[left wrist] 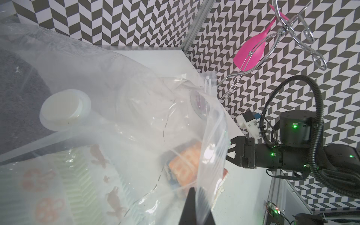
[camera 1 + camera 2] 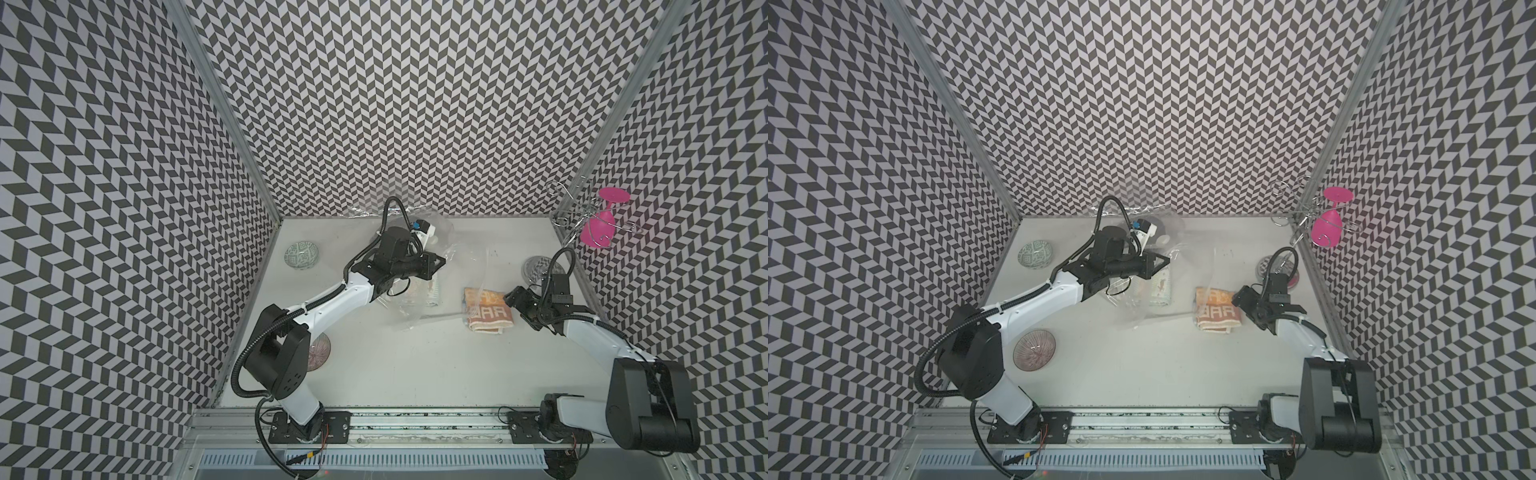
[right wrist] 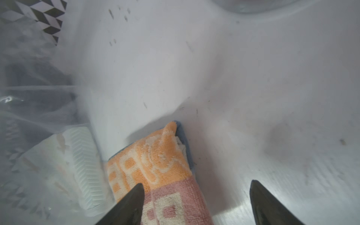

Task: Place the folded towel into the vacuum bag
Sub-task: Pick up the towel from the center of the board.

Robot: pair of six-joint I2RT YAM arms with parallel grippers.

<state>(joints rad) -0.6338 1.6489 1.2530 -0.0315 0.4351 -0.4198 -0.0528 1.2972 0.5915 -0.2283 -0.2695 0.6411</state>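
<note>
one view alone, right wrist, shows right gripper [image 3: 196,183] spread at folded towel [image 3: 155,165].

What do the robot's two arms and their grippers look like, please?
Both the left arm and right arm have white links joined by bulky black joint housings, with black corrugated cable hoses looping alongside. Small green lights glow on the right arm's wrist. The left gripper and right gripper have dark, tapered fingers.

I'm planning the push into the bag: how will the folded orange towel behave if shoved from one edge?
Likely floppy: the orange towel is soft terry, its folded layers gaping at one corner, so it may bunch or unfold. Its looped pile should drag on the table, not slide.
</note>
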